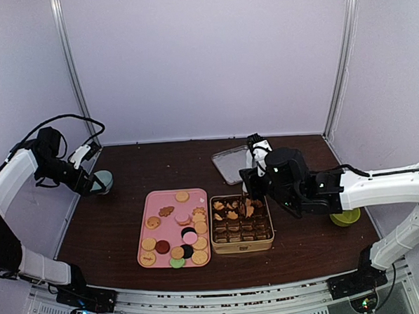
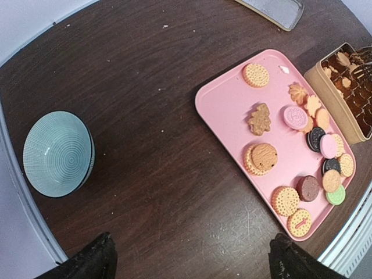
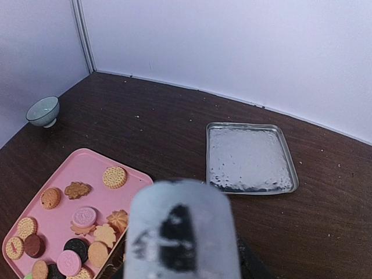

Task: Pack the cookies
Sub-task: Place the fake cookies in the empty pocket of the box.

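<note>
Table (image 1: 105,236): a dark brown top is carrying everything, with pale walls standing round it.
Pink tray (image 1: 156,202): it is lying near the front edge, left of centre.
Cookies (image 1: 190,237): most are sitting on the pink tray, crowding along its right side and near end. Round tan ones are mixing with pink, black, dark red and one green, and a few flower and tree-like shapes are lying toward the far end. A few tan ones are also sitting in the far row of the gold tin.
Gold tin (image 1: 242,246): it is standing just right of the pink tray, open on top and holding a grid of brown paper cups (image 1: 243,230).
Yellow-green bowl (image 1: 346,218): it is sitting right of the tin, partly hiding under the right arm.
Right gripper (image 1: 249,201): it is reaching in from the right and dipping over the far half of the tin. Its own camera is showing a blurred grey-and-black shape up close, so I cannot tell whether the fingers are apart or pinching anything.
Left gripper (image 2: 192,266): it is hovering by the table's left edge, well apart from the tray. Its fingertips (image 2: 87,261) are standing wide apart with nothing between them.
Teal bowl (image 2: 58,152): it is sitting upright near the left gripper.
Silver tray (image 3: 250,158): it is lying flat beyond the tin, toward the back wall.
</note>
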